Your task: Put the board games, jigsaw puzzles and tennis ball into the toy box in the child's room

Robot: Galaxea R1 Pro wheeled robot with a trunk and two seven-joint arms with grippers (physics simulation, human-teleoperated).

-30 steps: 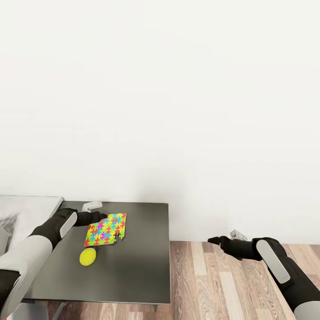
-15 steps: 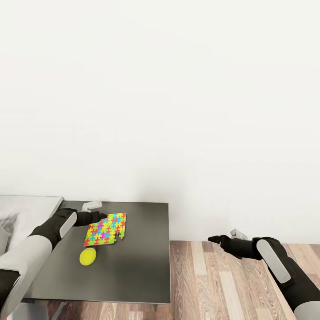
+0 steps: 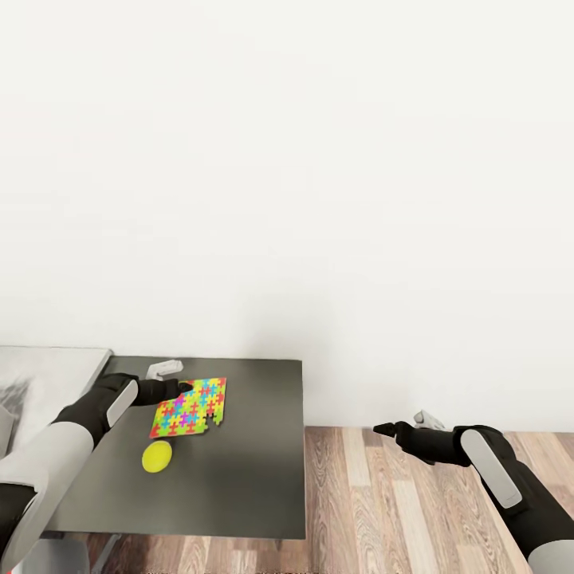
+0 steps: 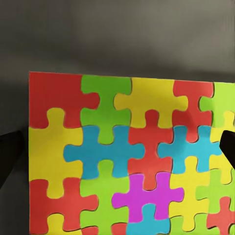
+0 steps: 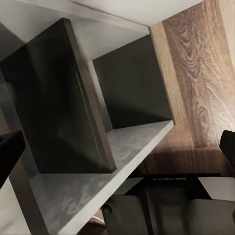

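While left gripper (image 3: pixel 177 388) hangs at the far-left edge of the puzzle (image 3: pixel 191 409) on the dark table (image 3: pixel 255 470), jaws apart with nothing between them, ball (image 3: pixel 157 455) lies just beside. Risk: thin flat sheet may slide off instead of lifting. Right gripper (image 3: pixel 399 426) idles apart over floor; versus earlier, only the view shifted slightly.
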